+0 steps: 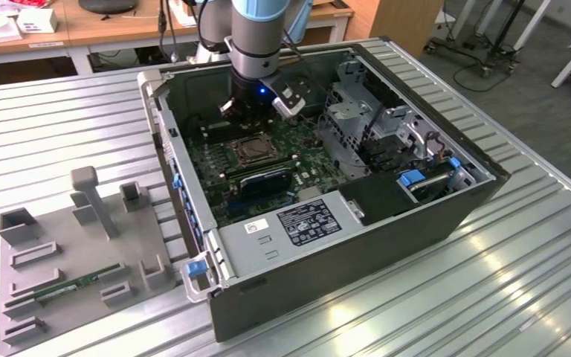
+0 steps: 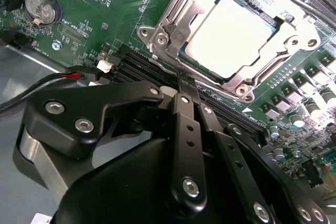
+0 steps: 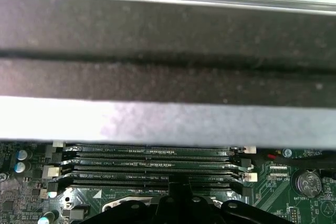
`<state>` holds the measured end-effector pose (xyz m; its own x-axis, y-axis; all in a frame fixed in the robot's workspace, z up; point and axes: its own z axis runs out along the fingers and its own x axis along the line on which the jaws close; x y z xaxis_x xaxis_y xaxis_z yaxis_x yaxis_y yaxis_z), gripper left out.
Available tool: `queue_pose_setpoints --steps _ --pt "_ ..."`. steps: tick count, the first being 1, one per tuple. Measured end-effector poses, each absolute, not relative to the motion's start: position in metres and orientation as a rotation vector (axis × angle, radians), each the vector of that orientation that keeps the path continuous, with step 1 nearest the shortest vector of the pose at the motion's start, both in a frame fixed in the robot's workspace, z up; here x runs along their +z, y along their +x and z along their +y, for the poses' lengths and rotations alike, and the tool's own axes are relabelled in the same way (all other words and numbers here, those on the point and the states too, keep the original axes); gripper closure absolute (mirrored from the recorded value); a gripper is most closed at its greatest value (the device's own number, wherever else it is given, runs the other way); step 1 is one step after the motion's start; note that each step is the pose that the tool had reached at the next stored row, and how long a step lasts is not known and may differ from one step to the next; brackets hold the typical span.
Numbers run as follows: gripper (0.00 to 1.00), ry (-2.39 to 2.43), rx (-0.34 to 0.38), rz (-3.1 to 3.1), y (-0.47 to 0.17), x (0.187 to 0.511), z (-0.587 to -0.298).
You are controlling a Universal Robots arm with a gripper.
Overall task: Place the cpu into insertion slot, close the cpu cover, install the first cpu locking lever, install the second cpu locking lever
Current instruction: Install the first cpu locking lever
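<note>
The cpu (image 2: 231,35), a dull silver square, lies in the insertion slot (image 1: 250,151) on the green motherboard inside the open computer case. The cpu cover (image 2: 169,29), a silvery frame, lies flat around it with the chip showing through its window. My gripper (image 2: 188,85) is shut, its two black fingers pressed together, and their tips rest at the socket's edge beside the memory slots. I cannot tell whether they pinch a lever. In the exterior view the gripper (image 1: 253,119) hangs just behind the socket. In the first wrist view the gripper (image 3: 176,200) points at the memory slots.
Long black memory slots (image 3: 152,163) run beside the socket. A coin battery (image 2: 42,6) and a red-black cable (image 2: 63,77) lie close by. The case wall (image 3: 168,77) and the drive cage (image 1: 365,119) hem the arm in. A grey fixture tray (image 1: 77,245) holds a memory stick (image 1: 77,285).
</note>
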<state>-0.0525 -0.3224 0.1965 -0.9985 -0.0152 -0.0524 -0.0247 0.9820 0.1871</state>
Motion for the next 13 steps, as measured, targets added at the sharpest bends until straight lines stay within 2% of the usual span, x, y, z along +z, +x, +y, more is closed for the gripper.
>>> queue_pose_setpoints --steps 10,13 --pt "0.89 -0.031 0.300 3.076 -0.052 0.206 -0.322" --pt "0.89 -0.030 0.341 3.071 -0.052 0.207 -0.322"
